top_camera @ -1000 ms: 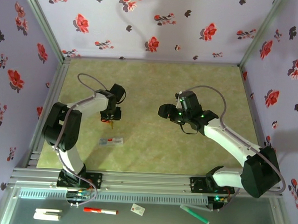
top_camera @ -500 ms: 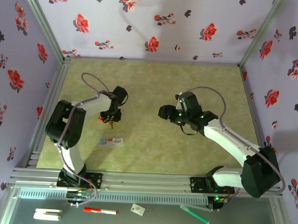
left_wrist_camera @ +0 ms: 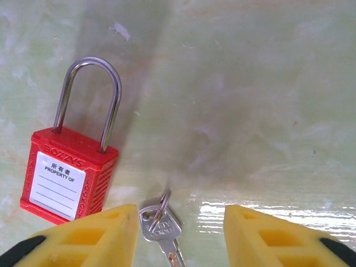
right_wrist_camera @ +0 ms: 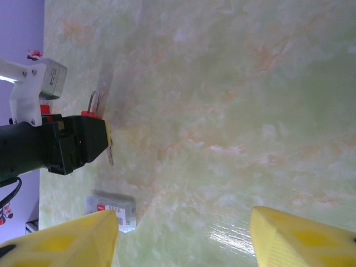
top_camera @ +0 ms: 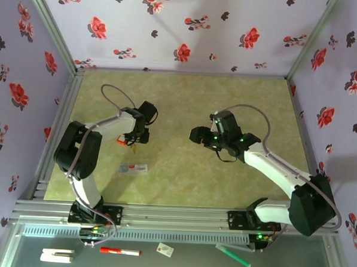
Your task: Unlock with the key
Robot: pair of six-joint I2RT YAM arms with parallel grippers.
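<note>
key (left_wrist_camera: 159, 227) inside parted left hand (left_wrist_camera: 179, 219), padlock (left_wrist_camera: 69, 175) beside, open tabletop (left_wrist_camera: 267, 100) beyond

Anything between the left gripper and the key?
Nothing visible. The key lies bare on the table between the open fingers of the left gripper; the padlock sits to one side, not touching it.

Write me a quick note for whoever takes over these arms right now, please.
Left claw: open, low over the table, nothing gripped.
Right claw: open and empty, above bare table.
Key: flat on the table between the left claw's fingers, not clamped.
Red padlock: lying close beside the key, shackle seated in the body, so apparently locked.
Done: nothing that shows yet.
Left: grip the key, fit it into the lock, turn it, free the shackle.
</note>
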